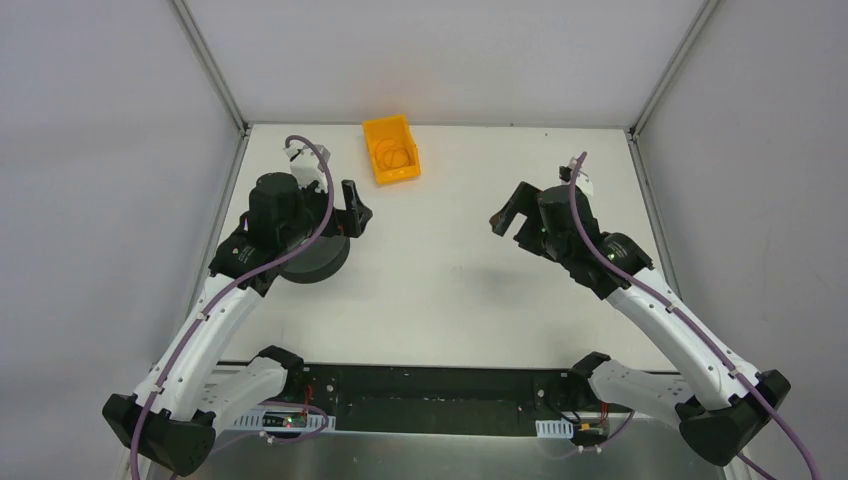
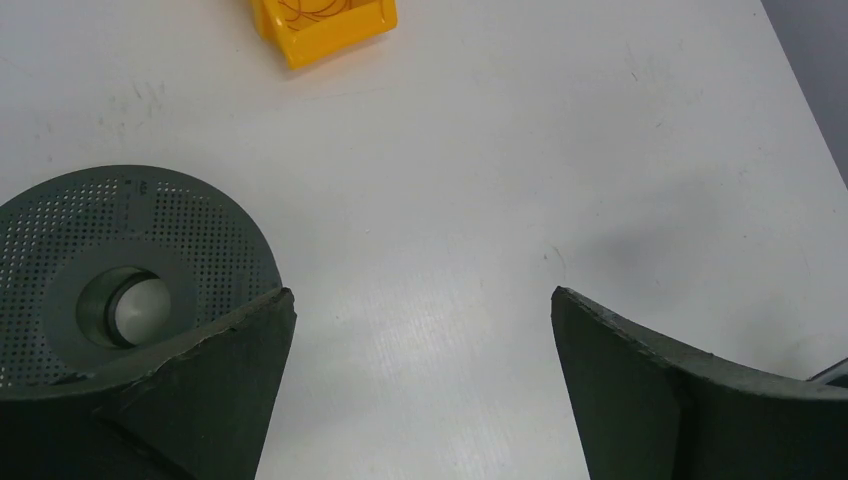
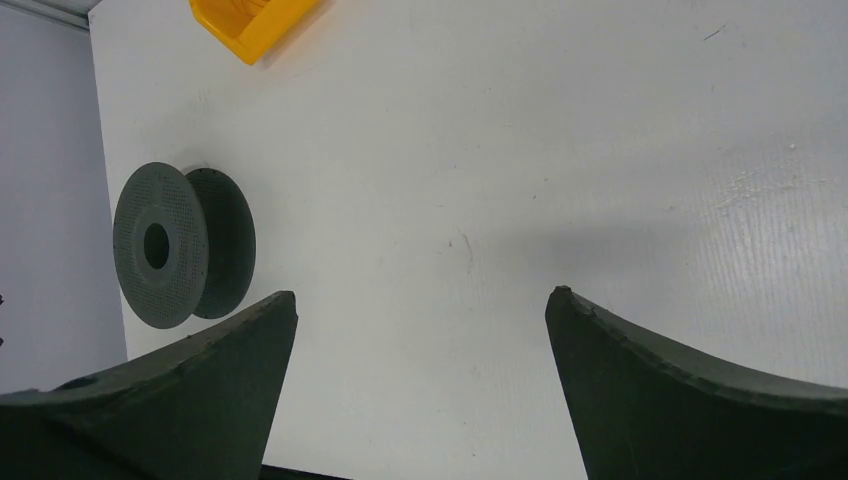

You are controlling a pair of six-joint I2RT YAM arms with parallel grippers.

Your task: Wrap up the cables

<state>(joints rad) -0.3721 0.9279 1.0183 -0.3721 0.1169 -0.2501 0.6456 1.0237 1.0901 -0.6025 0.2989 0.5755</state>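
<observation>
On my far left the left arm reached out over the white table (image 1: 450, 290), and the left gripper (image 1: 352, 212) hung released above the surface, its two dark fingers spread wide with nothing between them; the left wrist view showed only bare tabletop in the gap of that gripper (image 2: 420, 300). Just beside and beneath that wrist I saw a dark grey spool (image 1: 318, 262) resting on the table, partly hidden by the arm from above. From the left wrist camera its perforated flange (image 2: 130, 270) with a round central hole sat right against the left finger's edge in the picture, though I could not tell whether they touched. Moving right and toward the far edge, a small yellow bin (image 1: 398, 176) stood well apart from both grippers. The cables (image 1: 393, 153) lay inside it as thin reddish-brown loops, curled loosely on its floor; the left wrist view caught the bin (image 2: 330, 35) at its upper edge with a few of those curls (image 2: 310, 8) showing. The middle of the table carried only a faint shadow. On the right, the right gripper (image 1: 508, 214) hovered above the table with its jaws likewise parted and holding nothing. Its own camera looked across the gap between the fingers of that gripper (image 3: 420, 295) toward the spool (image 3: 180, 245) and a corner of the bin (image 3: 255, 25).
</observation>
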